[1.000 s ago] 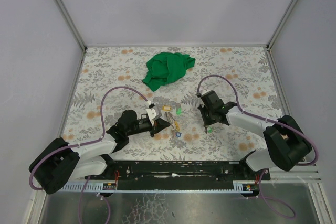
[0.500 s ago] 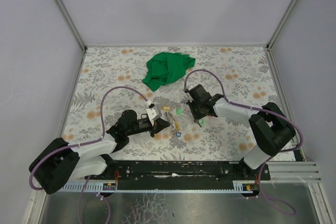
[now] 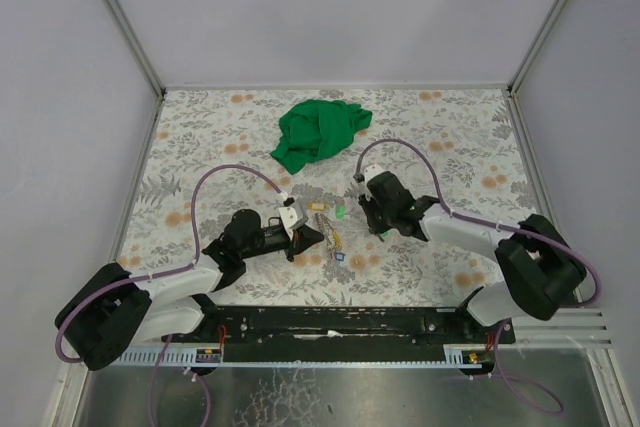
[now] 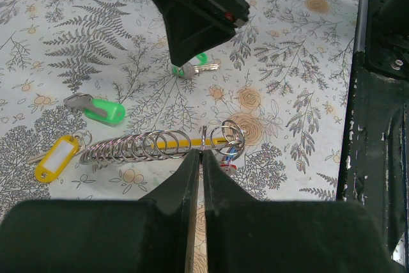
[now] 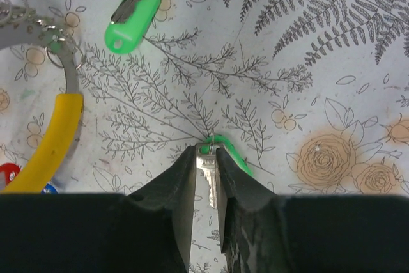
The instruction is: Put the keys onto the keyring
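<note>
You had the left arm (image 3: 190,282) stretched low toward centre, left gripper (image 4: 196,155) shut and empty above the keyring (image 4: 203,137). Your right arm (image 3: 470,232) bent in from the right, wrist tipped down, right gripper (image 5: 206,153) slightly open at a green-tagged key (image 5: 206,169). The two grippers sat near each other, not touching.

green cloth (image 3: 318,133) at back, keys (image 3: 340,213) strewn centre, room either side

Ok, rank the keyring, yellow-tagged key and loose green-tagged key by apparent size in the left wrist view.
1. keyring
2. yellow-tagged key and loose green-tagged key look alike; yellow lies nearer, so unranked.
</note>
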You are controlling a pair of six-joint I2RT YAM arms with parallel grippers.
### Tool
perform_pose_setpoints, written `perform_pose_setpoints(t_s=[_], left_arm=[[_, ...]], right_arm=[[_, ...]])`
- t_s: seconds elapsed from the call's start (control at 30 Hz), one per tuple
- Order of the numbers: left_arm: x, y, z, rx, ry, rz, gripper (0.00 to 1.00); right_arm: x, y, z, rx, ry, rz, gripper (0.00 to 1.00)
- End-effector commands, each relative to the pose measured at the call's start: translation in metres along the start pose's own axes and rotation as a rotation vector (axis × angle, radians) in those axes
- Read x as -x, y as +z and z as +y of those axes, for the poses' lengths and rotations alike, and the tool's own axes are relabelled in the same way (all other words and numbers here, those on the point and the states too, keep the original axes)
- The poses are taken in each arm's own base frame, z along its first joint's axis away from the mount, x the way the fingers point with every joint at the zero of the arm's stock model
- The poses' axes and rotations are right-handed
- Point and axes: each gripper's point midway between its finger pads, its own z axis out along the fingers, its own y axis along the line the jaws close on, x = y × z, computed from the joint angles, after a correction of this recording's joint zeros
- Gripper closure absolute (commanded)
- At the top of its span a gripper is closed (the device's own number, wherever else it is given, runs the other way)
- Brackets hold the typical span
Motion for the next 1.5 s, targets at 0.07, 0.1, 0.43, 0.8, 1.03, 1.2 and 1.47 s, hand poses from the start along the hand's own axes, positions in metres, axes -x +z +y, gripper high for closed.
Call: perform_pose_setpoints(t_s=[0.07, 0.1, 0.43, 0.8, 1.03, 1.2, 1.47], left_arm=[[0.023, 0.003, 0.001, -0.004, 0.029, -0.069, 1.0], [0.023, 0.003, 0.001, -0.005, 0.029, -0.068, 1.0], [0.024, 0.002, 0.001, -0.005, 0.029, -0.071, 1.0], [0.025, 0.002, 0.0, -0.004, 0.031, -0.075, 1.0], [0.026, 0.001, 0.001, -0.003, 0.033, -0.077, 1.0], [0.026, 0.001, 0.001, -0.004, 0.032, -0.077, 1.0], [0.025, 0.002, 0.001, -0.004, 0.031, -0.076, 1.0]], right_arm=[[0.02, -0.011, -0.003, -0.025, 0.028, -0.259, 0.74], [0.021, -0.012, -0.001, -0.02, 0.026, -0.287, 0.74], [0.026, -0.01, 0.002, -0.015, 0.021, -0.444, 0.73], [0.004, 0.01, 0.0, -0.037, 0.035, -0.365, 0.76], [-0.004, 0.013, -0.002, -0.053, 0.037, -0.339, 0.79], [-0.009, 0.013, -0.004, -0.063, 0.038, -0.327, 0.8], [-0.001, 0.005, -0.004, -0.065, 0.029, -0.347, 0.79]])
